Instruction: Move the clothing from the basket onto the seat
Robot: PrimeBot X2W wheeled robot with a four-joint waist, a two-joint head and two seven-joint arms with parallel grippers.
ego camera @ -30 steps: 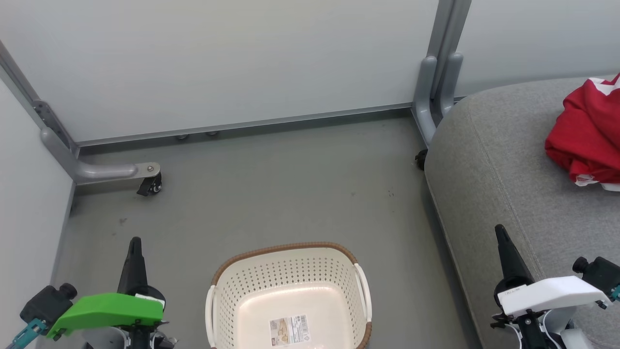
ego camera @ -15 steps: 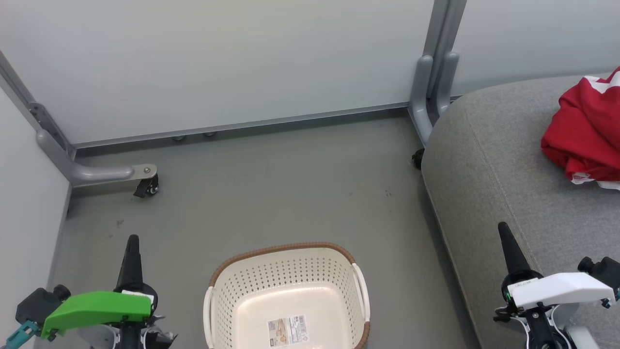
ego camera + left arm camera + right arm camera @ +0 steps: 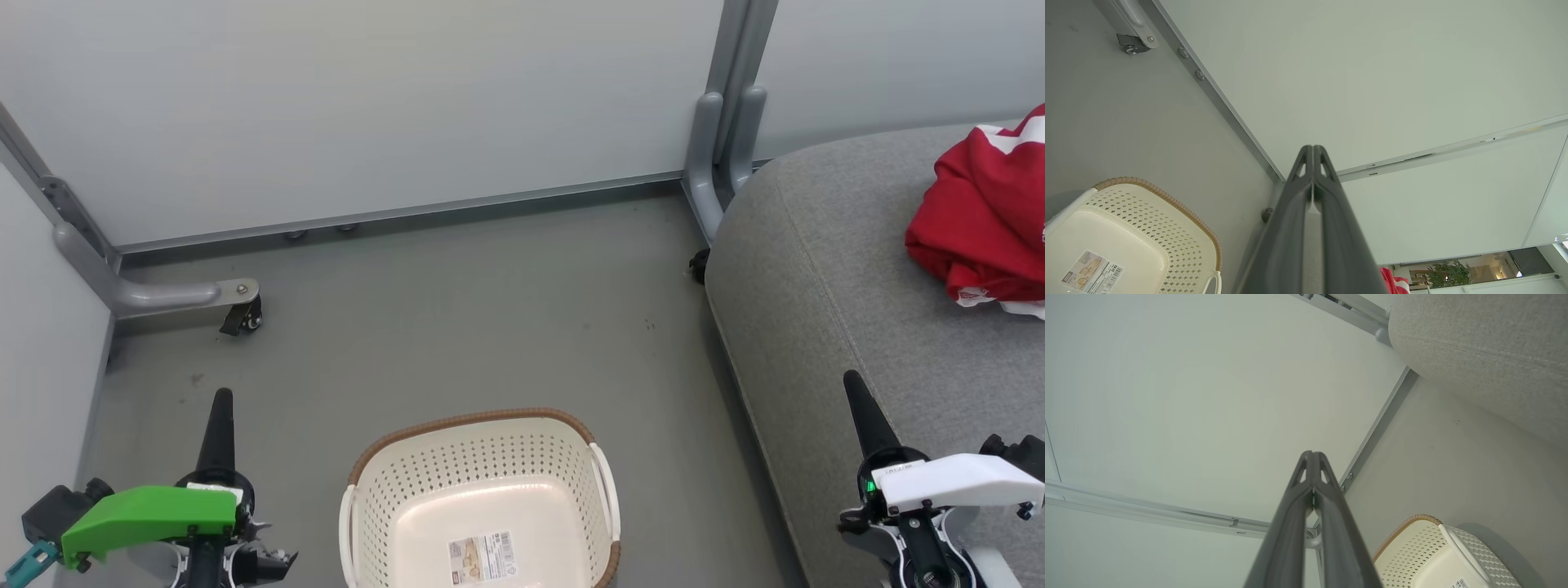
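The red clothing with white trim lies bunched on the grey seat at the right edge of the head view; a red scrap of the clothing peeks past my left fingers. The cream basket stands on the floor at bottom centre, holding nothing but the paper label on its bottom. It shows again as the basket and the basket in the wrist views. My left gripper is shut and empty left of the basket. My right gripper is shut and empty over the seat's front edge.
Pale partition panels close the back and left, resting on grey metal legs with castors. A second leg stands against the seat's far corner. Grey floor lies between the basket and the panels.
The whole head view has shifted slightly left and up, so the camera moved. Both grippers stay shut and sit at about the same height in the picture.
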